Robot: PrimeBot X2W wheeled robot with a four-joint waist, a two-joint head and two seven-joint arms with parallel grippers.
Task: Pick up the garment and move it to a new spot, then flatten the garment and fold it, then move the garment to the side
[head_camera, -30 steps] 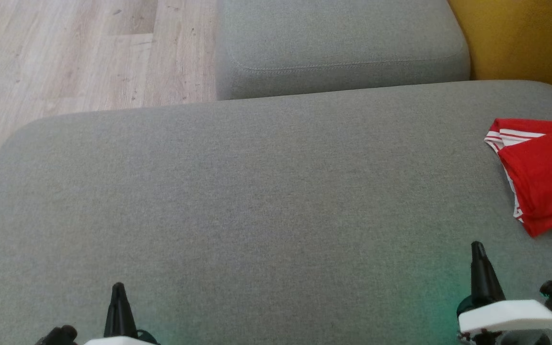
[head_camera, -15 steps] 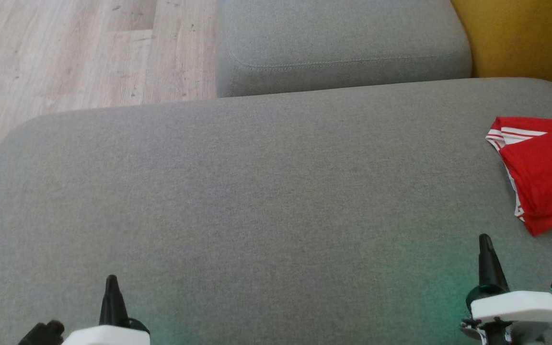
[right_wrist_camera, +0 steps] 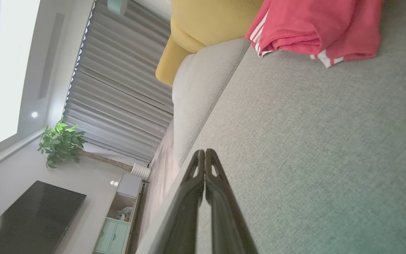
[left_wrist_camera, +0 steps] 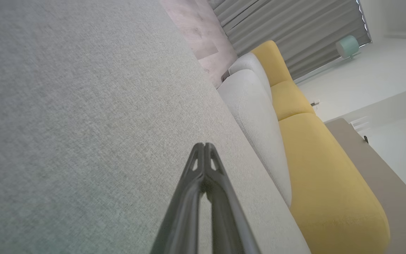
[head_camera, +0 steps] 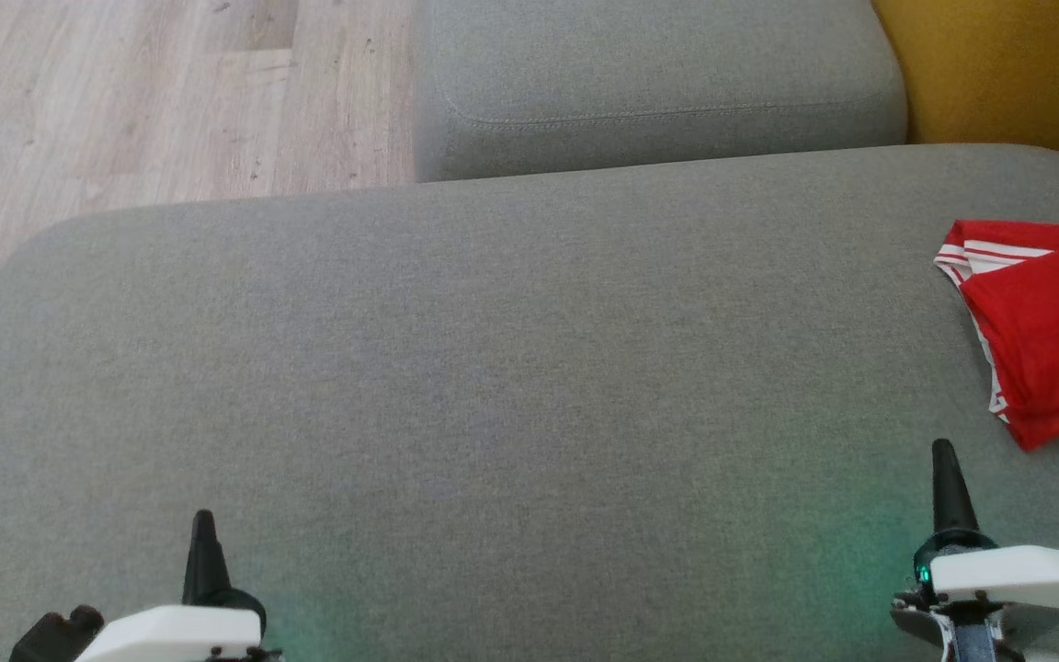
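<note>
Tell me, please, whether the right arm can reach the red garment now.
Probably yes: the red garment lies ahead of the right gripper with only grey cushion between them, though its shut fingers must open first.

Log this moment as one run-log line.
red garment: looks folded, right side of grey sofa seat | left fingers: shut, empty | right fingers: shut, empty, apart from garment | stage: garment set aside
</note>
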